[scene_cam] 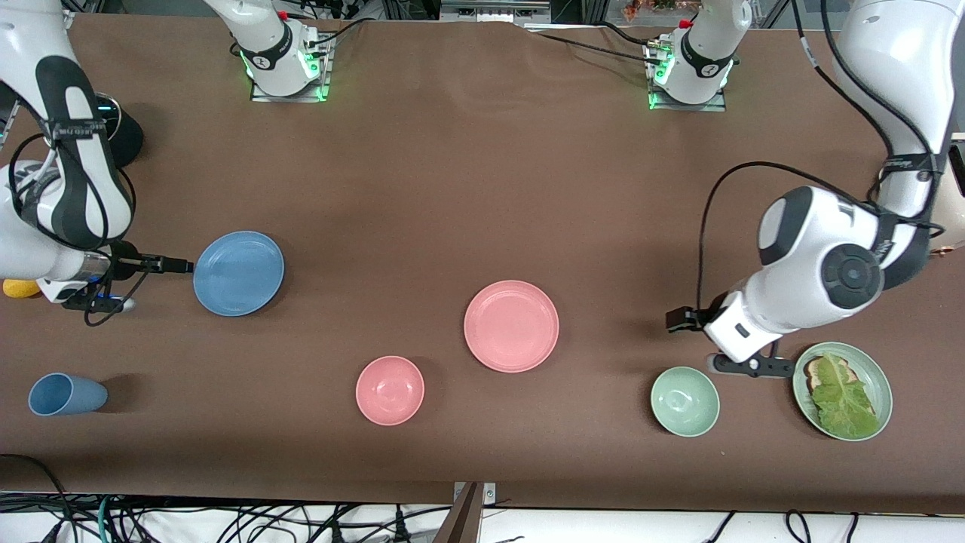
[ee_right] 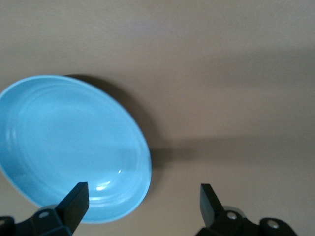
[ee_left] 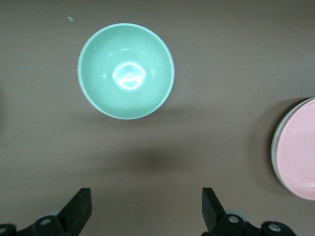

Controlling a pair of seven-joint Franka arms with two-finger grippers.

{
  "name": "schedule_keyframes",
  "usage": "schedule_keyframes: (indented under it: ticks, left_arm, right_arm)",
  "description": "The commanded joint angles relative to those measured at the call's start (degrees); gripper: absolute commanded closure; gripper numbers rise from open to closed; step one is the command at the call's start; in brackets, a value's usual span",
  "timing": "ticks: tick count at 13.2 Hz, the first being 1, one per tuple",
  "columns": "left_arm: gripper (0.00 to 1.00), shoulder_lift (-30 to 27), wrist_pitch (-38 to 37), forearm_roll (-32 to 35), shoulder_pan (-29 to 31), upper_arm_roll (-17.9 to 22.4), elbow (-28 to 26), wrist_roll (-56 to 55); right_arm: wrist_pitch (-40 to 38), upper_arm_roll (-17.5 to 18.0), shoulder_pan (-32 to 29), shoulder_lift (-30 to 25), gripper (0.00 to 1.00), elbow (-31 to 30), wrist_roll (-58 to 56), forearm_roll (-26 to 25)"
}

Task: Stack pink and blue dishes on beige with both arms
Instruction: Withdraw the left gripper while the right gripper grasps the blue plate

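The light blue plate (scene_cam: pixel 238 273) (ee_right: pixel 74 147) lies toward the right arm's end of the table. My right gripper (scene_cam: pixel 183 265) (ee_right: pixel 142 199) is open at that plate's rim, one finger over the edge, nothing between the fingers. The pale pink plate (scene_cam: pixel 511 326) (ee_left: pixel 299 150) lies mid-table. My left gripper (scene_cam: pixel 680 318) (ee_left: pixel 146 204) hangs open and empty over bare table near the mint-green bowl (scene_cam: pixel 684 400) (ee_left: pixel 126 71). No beige plate can be made out; the left arm covers its end of the table.
A small pink bowl (scene_cam: pixel 390 390) sits nearer the front camera than the pink plate. A blue tumbler (scene_cam: pixel 66 394) lies on its side at the right arm's end. A green plate with bread and lettuce (scene_cam: pixel 867 362) stands beside the mint bowl.
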Motion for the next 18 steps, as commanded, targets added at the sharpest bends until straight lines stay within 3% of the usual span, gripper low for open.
schedule_keyframes:
  ticks: [1,3,4,5,8,11,15,18]
  left_arm:
    - [0.01,-1.4,-2.0,-1.4,3.5,-0.4,0.0,8.4]
    - [0.01,-1.5,-2.4,-1.3,5.1,-0.3,0.7,11.6]
    - [0.01,-1.5,-4.7,-1.3,5.4,-0.1,2.6,12.8]
    - [0.01,-1.5,-7.7,-1.3,5.4,0.2,4.5,13.5]
    - [0.0,-1.5,-17.1,-1.4,5.0,1.3,10.3,13.6]
    - [0.0,-1.7,-23.3,-1.4,4.6,2.0,14.6,13.5]
    - [0.0,-5.6,-29.9,-1.4,-0.4,7.8,17.3,13.4]
    - [0.0,-9.3,-31.7,-1.5,-6.2,12.7,17.3,13.3]
  right_arm:
    - [2.8,0.7,-2.0,2.9,0.01,0.0,-5.0,4.6]
    - [3.0,0.7,-2.7,4.3,0.03,0.1,-5.3,7.3]
    - [3.1,0.8,-2.9,5.1,0.1,0.1,-5.8,9.1]
    - [3.0,0.8,-2.9,5.6,0.2,0.2,-6.4,10.5]
    - [2.6,0.8,-3.0,5.9,0.75,0.3,-6.7,11.7]
    - [2.2,0.9,-3.5,6.4,1.0,0.5,-7.5,12.1]
    - [-0.3,1.2,-3.5,5.8,1.0,1.2,-7.6,12.1]
    - [-10.4,2.4,-3.0,4.0,1.0,6.8,-6.3,12.3]
